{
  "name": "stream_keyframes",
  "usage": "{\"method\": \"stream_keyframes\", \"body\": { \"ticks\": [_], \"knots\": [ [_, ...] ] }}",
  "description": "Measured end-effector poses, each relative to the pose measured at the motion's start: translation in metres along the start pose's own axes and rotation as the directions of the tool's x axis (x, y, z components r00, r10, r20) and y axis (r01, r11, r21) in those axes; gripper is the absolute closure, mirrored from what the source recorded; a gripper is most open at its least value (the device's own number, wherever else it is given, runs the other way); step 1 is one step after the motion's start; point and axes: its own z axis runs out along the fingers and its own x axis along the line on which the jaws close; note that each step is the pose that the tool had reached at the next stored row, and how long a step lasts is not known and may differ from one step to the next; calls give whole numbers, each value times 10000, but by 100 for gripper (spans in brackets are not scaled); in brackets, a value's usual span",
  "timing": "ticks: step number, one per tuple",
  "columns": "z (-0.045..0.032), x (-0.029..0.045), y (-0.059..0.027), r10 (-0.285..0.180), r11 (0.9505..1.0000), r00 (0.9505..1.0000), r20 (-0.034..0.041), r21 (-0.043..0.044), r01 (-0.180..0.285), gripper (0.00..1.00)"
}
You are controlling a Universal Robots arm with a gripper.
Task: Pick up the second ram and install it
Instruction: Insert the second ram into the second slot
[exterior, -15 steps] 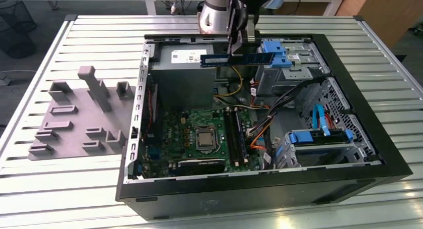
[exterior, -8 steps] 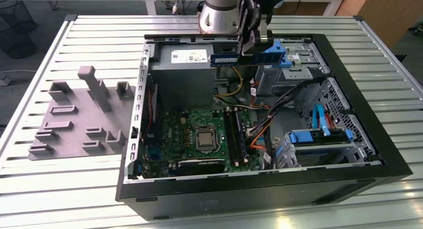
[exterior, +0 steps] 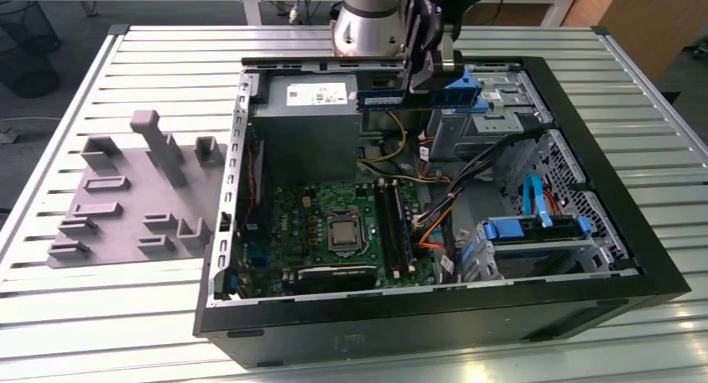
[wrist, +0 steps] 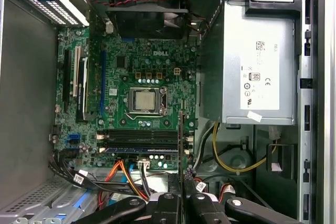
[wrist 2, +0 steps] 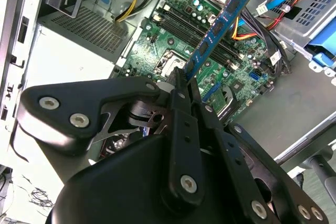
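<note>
My gripper (exterior: 427, 83) hangs over the far end of the open computer case, shut on the second ram (exterior: 412, 98), a thin blue stick with black chips and a white label. In the exterior view the stick lies level and is held near its middle. In the second wrist view the ram (wrist 2: 218, 30) juts out from between the fingers (wrist 2: 178, 98), well above the green motherboard (wrist 2: 173, 40). The first wrist view has the ram (wrist: 182, 145) edge-on above the gripper (wrist: 182, 196), near one end of the memory slots (wrist: 139, 136). One slot seems to hold a blue stick (wrist: 139, 149).
The grey power supply (exterior: 304, 126) sits in the case beside the gripper. A blue drive cage (exterior: 531, 230) and orange cables (exterior: 437, 225) lie at the exterior view's right of the slots (exterior: 393, 225). Grey fixture blocks (exterior: 133, 192) stand on the slatted table at the left.
</note>
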Motion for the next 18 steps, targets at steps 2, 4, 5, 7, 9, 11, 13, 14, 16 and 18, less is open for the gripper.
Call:
{"method": "stream_keyframes", "body": {
  "ticks": [2, 4, 5, 7, 9, 11, 13, 14, 16, 18],
  "knots": [
    [-1, 0, -27, 0, 10000, 10000, 0, 0, 0, 86],
    [-1, 0, -29, 0, 10000, 10000, 0, 0, 0, 86],
    [-1, 0, -31, 0, 10000, 10000, 0, 0, 0, 86],
    [-1, 0, -33, 0, 10000, 10000, 0, 0, 0, 86],
    [-1, 0, -35, 0, 10000, 10000, 0, 0, 0, 86],
    [-1, 0, -38, 0, 10000, 10000, 0, 0, 0, 86],
    [-3, 1, -82, 0, 10000, 10000, 0, 0, 0, 86],
    [-3, 1, -83, 0, 10000, 10000, 0, 0, 0, 86],
    [-5, 1, -126, 0, 10000, 10000, 0, 0, 0, 86],
    [-5, 1, -128, 0, 10000, 10000, 0, 0, 0, 86]
  ]
}}
